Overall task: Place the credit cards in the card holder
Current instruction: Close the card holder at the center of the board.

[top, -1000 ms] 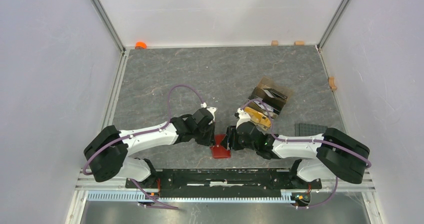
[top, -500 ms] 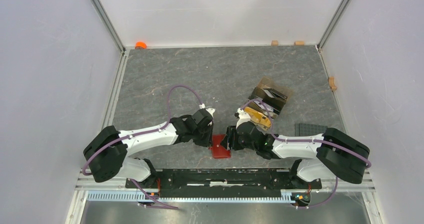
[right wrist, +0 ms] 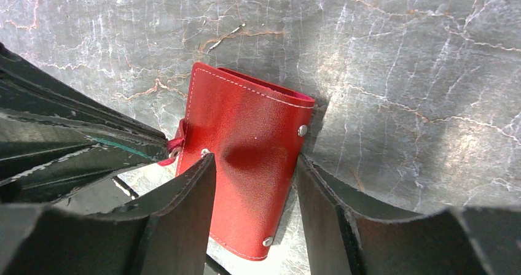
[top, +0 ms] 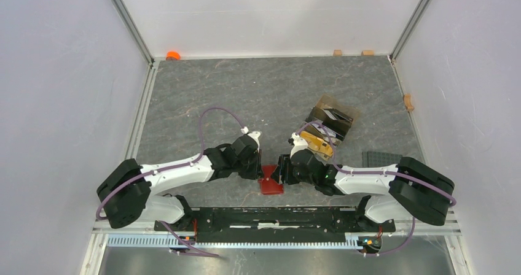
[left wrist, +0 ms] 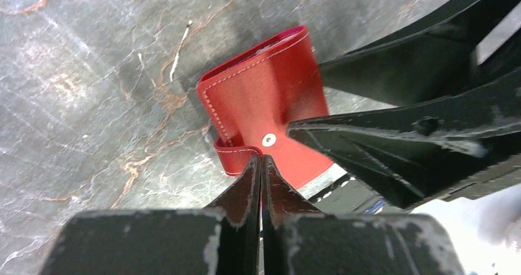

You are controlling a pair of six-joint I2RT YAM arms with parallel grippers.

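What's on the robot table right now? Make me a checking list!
Surface: grey marbled tabletop, no spills seen.
Job's things: red leather card holder; credit cards not clearly seen.
Clutter: brown open box, small orange object, tan blocks.
Grippers: left gripper shut on the holder's red snap strap; right gripper clamps the holder.
Cables: purple cables looped over both arms, no snag seen.
Surroundings: pale walls, metal frame posts.

White shells on bulky black joints along left arm (top: pixel 178 172) and right arm (top: pixel 368 180). 1 purple cable (top: pixel 212 118) looped over each. Black, scuffed, tapering fingers (left wrist: pixel 242 192). Black base plate (top: pixel 270 216).
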